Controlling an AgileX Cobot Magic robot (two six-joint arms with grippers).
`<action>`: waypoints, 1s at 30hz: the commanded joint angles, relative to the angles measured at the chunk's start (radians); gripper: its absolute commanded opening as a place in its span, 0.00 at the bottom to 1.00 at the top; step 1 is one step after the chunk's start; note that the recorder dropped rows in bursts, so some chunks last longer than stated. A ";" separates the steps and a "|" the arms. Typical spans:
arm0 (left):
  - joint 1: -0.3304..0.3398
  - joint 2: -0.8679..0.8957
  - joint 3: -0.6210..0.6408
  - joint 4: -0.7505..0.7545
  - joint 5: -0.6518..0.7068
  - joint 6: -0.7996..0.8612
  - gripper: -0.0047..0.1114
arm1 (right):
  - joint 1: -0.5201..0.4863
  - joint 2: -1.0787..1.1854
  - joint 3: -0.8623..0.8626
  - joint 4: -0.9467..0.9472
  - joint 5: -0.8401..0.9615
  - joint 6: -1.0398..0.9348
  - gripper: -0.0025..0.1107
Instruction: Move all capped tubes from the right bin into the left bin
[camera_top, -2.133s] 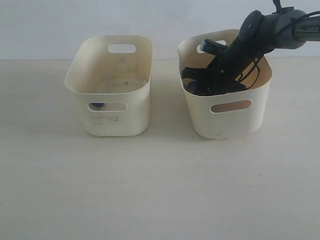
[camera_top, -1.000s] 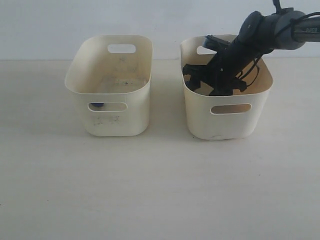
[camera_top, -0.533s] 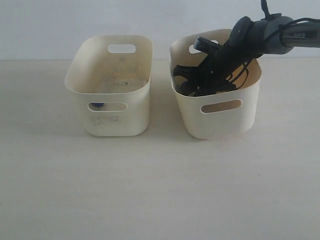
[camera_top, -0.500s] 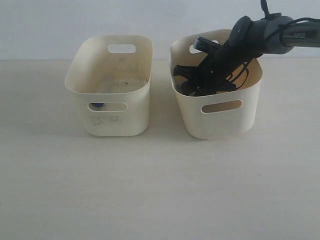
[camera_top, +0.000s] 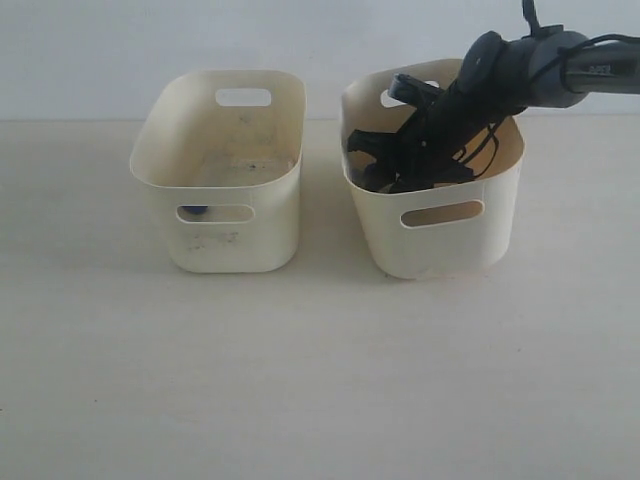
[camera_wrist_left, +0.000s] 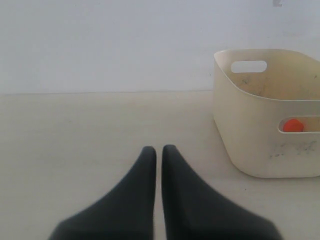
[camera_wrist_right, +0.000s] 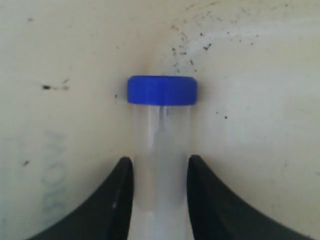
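My right gripper (camera_wrist_right: 160, 162) is down inside the right bin (camera_top: 430, 240), shut on a clear capped tube (camera_wrist_right: 161, 135) with a blue cap (camera_wrist_right: 161, 90). The tube lies against the bin's speckled yellowish floor (camera_wrist_right: 260, 125). In the exterior view the right arm (camera_top: 500, 75) slants into that bin and the gripper (camera_top: 385, 172) sits at its left side; the tube is hidden there. The left bin (camera_top: 220, 170) shows a blue cap (camera_top: 196, 211) through its front handle. My left gripper (camera_wrist_left: 159, 149) is shut and empty over the table, left bin (camera_wrist_left: 250, 135) nearby, an orange cap (camera_wrist_left: 292, 125) showing through its handle.
Both cream bins stand side by side on a pale table (camera_top: 320, 380) with a narrow gap between them. A white wall (camera_top: 100, 50) runs behind. The left arm is outside the exterior view.
Over the last second the right bin stayed in place with the right arm inside it. The right gripper's jaws closed onto the blue-capped tube. The left bin stayed still.
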 joint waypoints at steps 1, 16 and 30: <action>0.000 0.000 -0.004 -0.006 -0.004 -0.010 0.08 | -0.005 -0.032 0.015 -0.061 0.004 -0.002 0.02; 0.000 0.000 -0.004 -0.006 -0.004 -0.010 0.08 | -0.006 -0.125 0.015 -0.068 0.002 -0.002 0.02; 0.000 0.000 -0.004 -0.006 -0.004 -0.010 0.08 | -0.078 -0.319 0.015 -0.167 0.097 0.049 0.02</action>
